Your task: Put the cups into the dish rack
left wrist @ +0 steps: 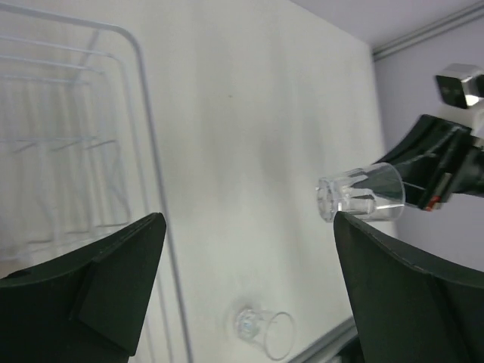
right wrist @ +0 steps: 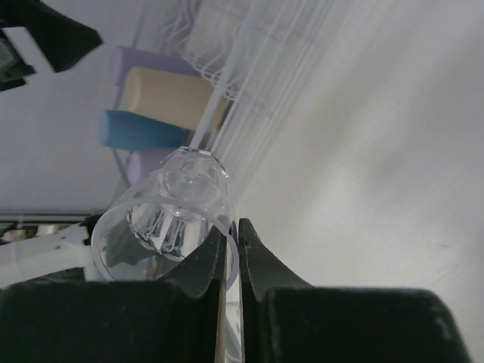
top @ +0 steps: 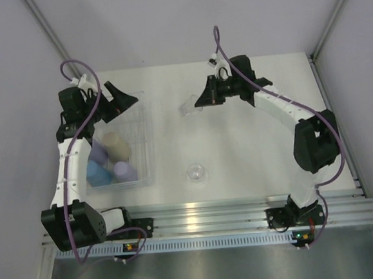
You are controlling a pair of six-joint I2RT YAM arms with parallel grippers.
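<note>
The clear dish rack (top: 143, 127) sits at the left and holds a beige cup (top: 116, 145), a blue cup (top: 99, 174) and two lavender cups (top: 125, 172). My right gripper (right wrist: 231, 234) is shut on the rim of a clear cup (right wrist: 170, 215) and holds it above the table right of the rack, also seen from the top (top: 188, 106) and from the left wrist (left wrist: 361, 193). Another clear cup (top: 196, 172) stands on the table nearer the front. My left gripper (top: 122, 99) is open and empty over the rack's far right corner. A third clear cup is out of view.
The rack's rim (left wrist: 144, 91) runs along the left of the left wrist view, with the standing clear cup (left wrist: 265, 329) to its right. White walls enclose the table. An aluminium rail (top: 199, 213) runs along the front edge.
</note>
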